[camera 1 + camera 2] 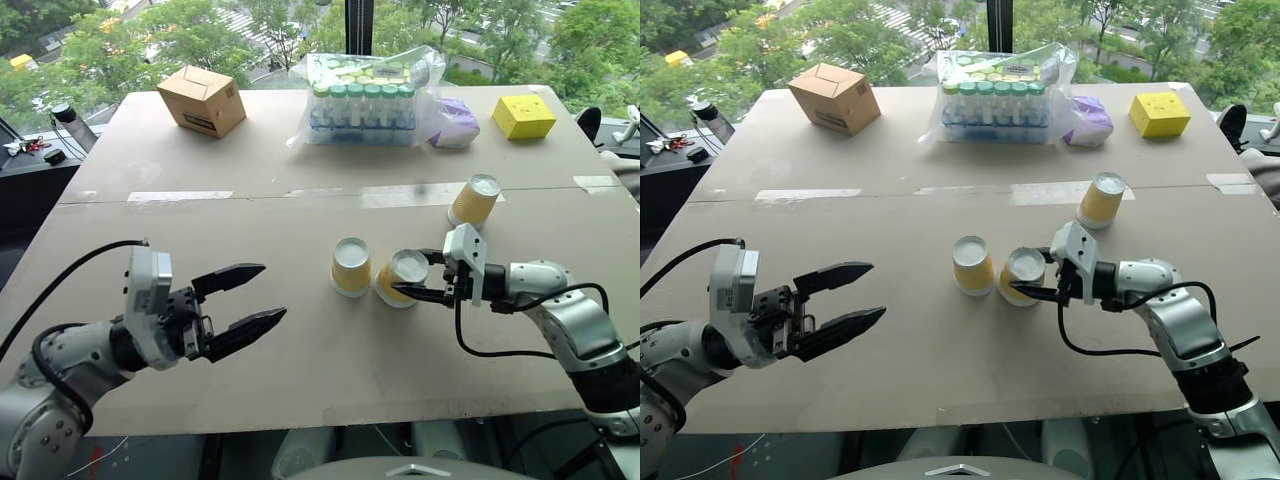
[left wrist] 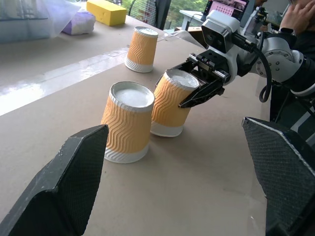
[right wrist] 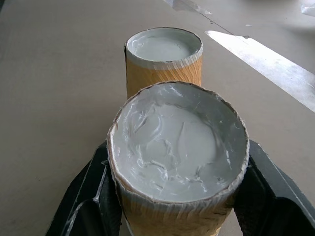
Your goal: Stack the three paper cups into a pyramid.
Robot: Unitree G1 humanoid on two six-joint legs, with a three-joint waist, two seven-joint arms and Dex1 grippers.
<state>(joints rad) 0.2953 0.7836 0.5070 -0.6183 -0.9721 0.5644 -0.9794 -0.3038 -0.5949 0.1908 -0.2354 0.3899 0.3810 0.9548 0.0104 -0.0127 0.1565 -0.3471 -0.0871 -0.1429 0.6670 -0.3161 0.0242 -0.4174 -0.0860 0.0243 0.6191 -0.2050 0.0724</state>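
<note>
Three yellow-orange ribbed paper cups stand mouth-down on the brown table. One cup stands upright near the middle. Just right of it a second cup tilts away from the first, with my right gripper shut on its upper part; the right wrist view has its white base between the black fingers. The third cup stands apart, farther back on the right. My left gripper hovers open at the front left, pointing at the cups, nothing between its fingers.
Along the far edge sit a brown cardboard box, a clear bag of green-capped vials, a purple packet and a yellow box. A taped seam crosses the table. Bare tabletop lies between my left gripper and the cups.
</note>
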